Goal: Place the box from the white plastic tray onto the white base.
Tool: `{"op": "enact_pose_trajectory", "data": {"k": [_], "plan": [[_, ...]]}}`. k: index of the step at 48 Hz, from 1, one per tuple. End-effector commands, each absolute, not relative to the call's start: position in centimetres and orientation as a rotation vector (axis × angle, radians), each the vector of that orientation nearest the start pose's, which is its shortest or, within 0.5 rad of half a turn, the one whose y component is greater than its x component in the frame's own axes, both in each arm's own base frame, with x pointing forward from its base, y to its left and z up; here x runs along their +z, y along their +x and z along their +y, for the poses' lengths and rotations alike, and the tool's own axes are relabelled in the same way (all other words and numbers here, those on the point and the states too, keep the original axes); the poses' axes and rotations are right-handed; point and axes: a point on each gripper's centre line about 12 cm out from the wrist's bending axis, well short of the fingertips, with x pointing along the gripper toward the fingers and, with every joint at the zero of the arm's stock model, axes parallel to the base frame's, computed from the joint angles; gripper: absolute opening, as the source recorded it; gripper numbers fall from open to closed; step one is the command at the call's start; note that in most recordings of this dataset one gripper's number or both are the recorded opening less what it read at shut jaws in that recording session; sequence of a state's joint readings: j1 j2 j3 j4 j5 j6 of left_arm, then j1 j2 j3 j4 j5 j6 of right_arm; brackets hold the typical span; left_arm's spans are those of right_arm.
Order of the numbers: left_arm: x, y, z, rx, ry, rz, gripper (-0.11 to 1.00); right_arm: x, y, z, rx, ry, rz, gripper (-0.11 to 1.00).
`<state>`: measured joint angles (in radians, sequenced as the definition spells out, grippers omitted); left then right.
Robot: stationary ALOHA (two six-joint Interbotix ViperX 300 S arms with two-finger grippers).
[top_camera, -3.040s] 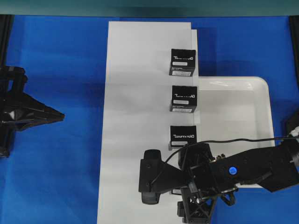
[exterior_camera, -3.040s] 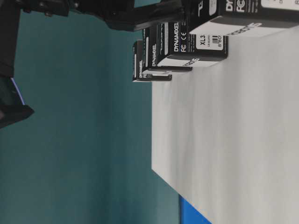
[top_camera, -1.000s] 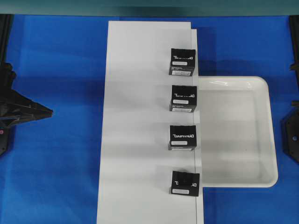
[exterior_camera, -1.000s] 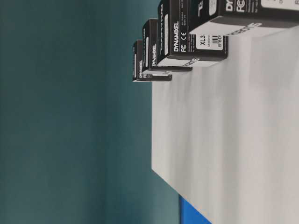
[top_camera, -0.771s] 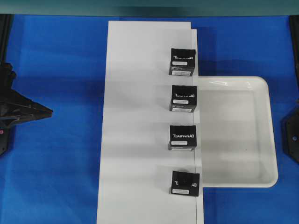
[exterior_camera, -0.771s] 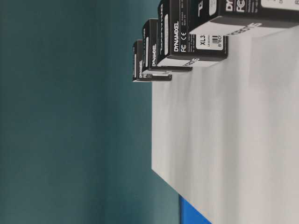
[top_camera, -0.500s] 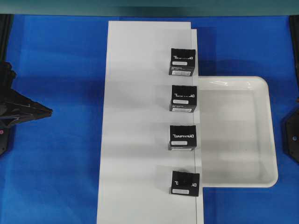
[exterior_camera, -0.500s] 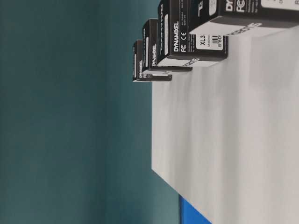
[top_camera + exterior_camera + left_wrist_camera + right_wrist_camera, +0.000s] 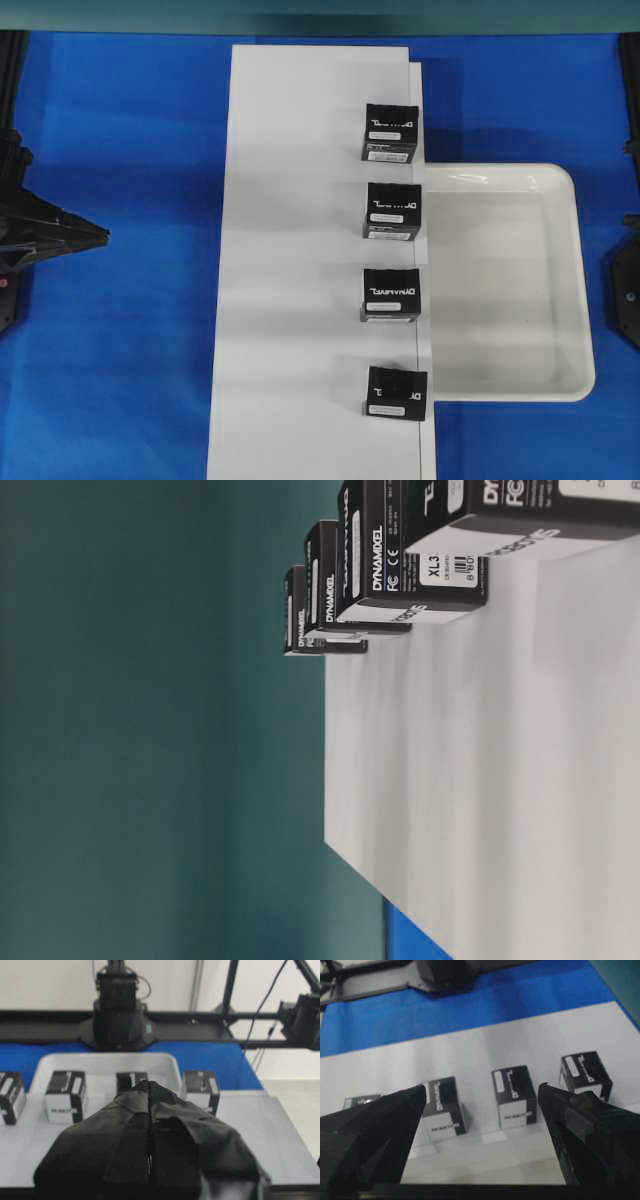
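Now the right arm has pulled right back off the board, and the box (image 9: 396, 391) stands alone on the white base (image 9: 300, 300) at the near end of the row, close to the seam, nothing touching it. Beyond it the three logo boxes (image 9: 390, 295) line up, with the white plastic tray (image 9: 560, 280) alongside holding nothing, so the placing looks done. In its wrist view the right gripper (image 9: 480, 1130) gapes wide, grasping nothing; the left gripper (image 9: 150, 1091) sits clenched, fingers pressed together, empty too.
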<state>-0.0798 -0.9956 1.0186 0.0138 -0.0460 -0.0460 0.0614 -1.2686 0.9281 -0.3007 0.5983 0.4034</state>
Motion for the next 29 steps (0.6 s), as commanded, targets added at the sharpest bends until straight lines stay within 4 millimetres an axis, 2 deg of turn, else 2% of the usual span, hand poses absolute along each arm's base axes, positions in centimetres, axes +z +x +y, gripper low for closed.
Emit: {"op": "enact_pose_trajectory", "data": {"k": [1, 8, 17, 29], "plan": [[34.3, 20.0, -1.6, -0.083, -0.034, -0.046, -0.07, 34.8, 12.9, -1.4, -0.139, 0.109, 0.223, 0.99], [34.5, 20.0, -1.6, -0.083, -0.033, -0.051, -0.07, 34.6, 12.9, -1.5, -0.147, 0.113, 0.225, 0.99], [35.0, 20.2, -1.6, -0.082, -0.035, -0.069, -0.07, 33.3, 12.9, -1.6, -0.160, 0.117, 0.265, 0.99], [35.0, 20.2, -1.7, -0.084, -0.035, -0.072, -0.07, 33.2, 12.3, -1.7, -0.160, 0.107, 0.245, 0.99]]}}
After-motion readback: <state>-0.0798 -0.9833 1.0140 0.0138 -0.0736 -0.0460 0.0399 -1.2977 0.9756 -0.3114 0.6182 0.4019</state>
